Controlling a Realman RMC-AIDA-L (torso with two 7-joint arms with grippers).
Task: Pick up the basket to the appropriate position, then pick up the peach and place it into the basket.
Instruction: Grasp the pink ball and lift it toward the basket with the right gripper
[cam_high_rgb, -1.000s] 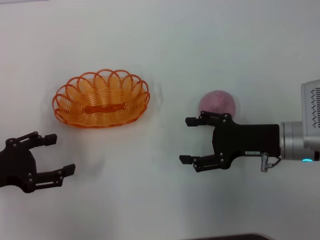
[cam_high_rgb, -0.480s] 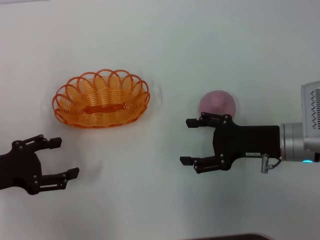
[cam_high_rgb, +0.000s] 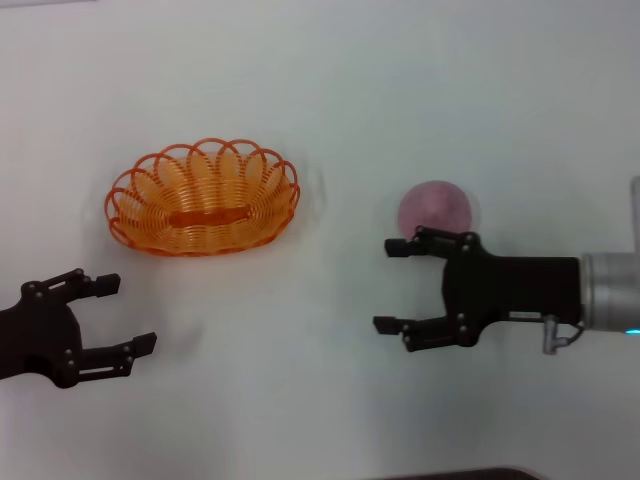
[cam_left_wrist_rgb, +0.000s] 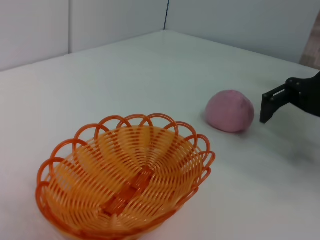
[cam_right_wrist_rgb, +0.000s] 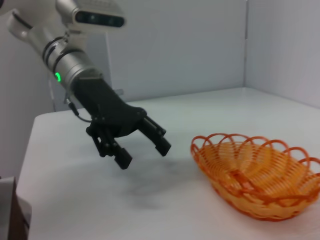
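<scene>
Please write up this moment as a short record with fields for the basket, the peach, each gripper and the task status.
basket: oval orange looped-wire basket, empty, on the white table
peach: round pinkish-purple peach, on the table, apart from the basket
left gripper: left gripper, fingers open, below the basket in the head view, holding nothing
right gripper: right gripper, fingers open, beside the peach, not gripping it
status: basket not yet picked up; peach not yet in the basket

Left end effector (cam_right_wrist_rgb: 142, 147) (fingers spread) hovers beside the basket (cam_right_wrist_rgb: 257, 175).
</scene>
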